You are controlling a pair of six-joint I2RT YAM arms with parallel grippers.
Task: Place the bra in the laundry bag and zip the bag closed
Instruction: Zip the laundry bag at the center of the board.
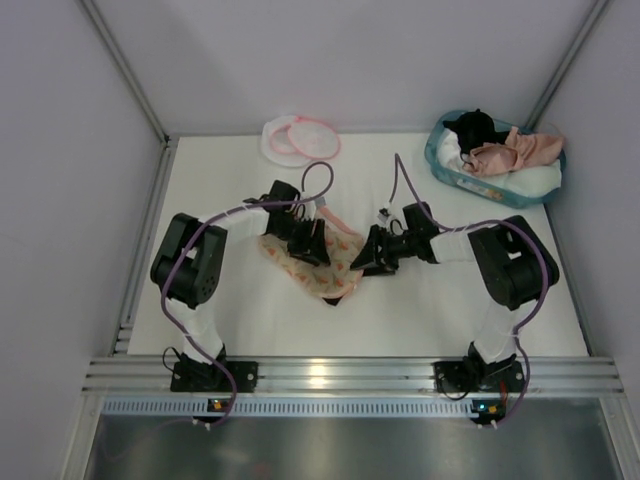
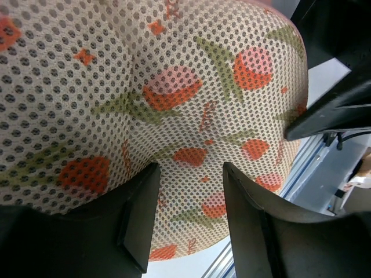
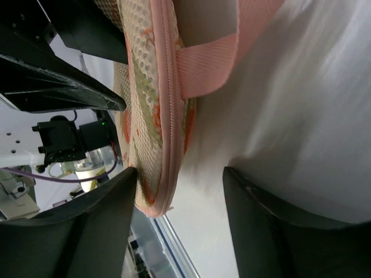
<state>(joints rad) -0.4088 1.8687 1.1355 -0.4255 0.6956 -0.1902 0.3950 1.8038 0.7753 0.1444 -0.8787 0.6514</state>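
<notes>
A salmon-pink garment (image 1: pixel 518 150) lies in the teal basket (image 1: pixel 437 163) at the back right. A round white mesh pouch with a pink rim lies open at the back edge. Both grippers are at the laundry bag, an orange-printed padded mesh piece (image 1: pixel 338 268) in the middle of the table. My left gripper (image 1: pixel 308 240) is open, its jaws just over the printed mesh (image 2: pixel 174 87), holding nothing (image 2: pixel 191 214). My right gripper (image 1: pixel 365 255) is open at the piece's right edge. Its pink zipper trim (image 3: pixel 168 116) sits between the jaws (image 3: pixel 179 220), close to the left finger.
The basket also holds a black garment (image 1: pixel 475 128) and white cloth (image 1: pixel 530 180). A pink webbing loop (image 3: pixel 208 63) sticks out from the printed piece's trim. Grey walls close in the table on both sides, and an aluminium rail (image 1: pixel 350 375) runs along the front.
</notes>
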